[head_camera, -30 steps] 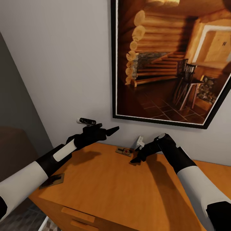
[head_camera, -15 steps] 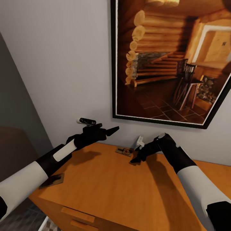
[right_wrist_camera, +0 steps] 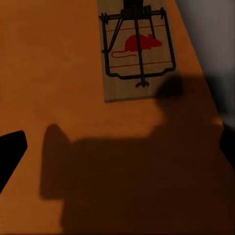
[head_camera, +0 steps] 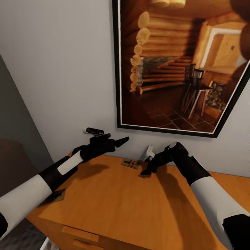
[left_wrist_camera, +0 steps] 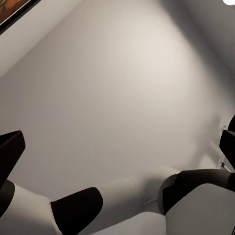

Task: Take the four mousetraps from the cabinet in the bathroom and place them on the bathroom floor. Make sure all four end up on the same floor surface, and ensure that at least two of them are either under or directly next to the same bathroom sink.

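On the orange-brown cabinet (head_camera: 114, 194) top, a mousetrap (head_camera: 130, 163) lies flat near the wall, just beside the right gripper (head_camera: 146, 171), whose fingers stand apart above it; it likely needs to centre and descend before closing on the board's edges.

The cabinet (head_camera: 114, 201) top is smooth orange-brown wood with a soft satin sheen. On it, a mousetrap (right_wrist_camera: 138, 51) is pale matt wood with dark metal wire. Behind the cabinet, the wall (head_camera: 59, 69) looks matt and plain.
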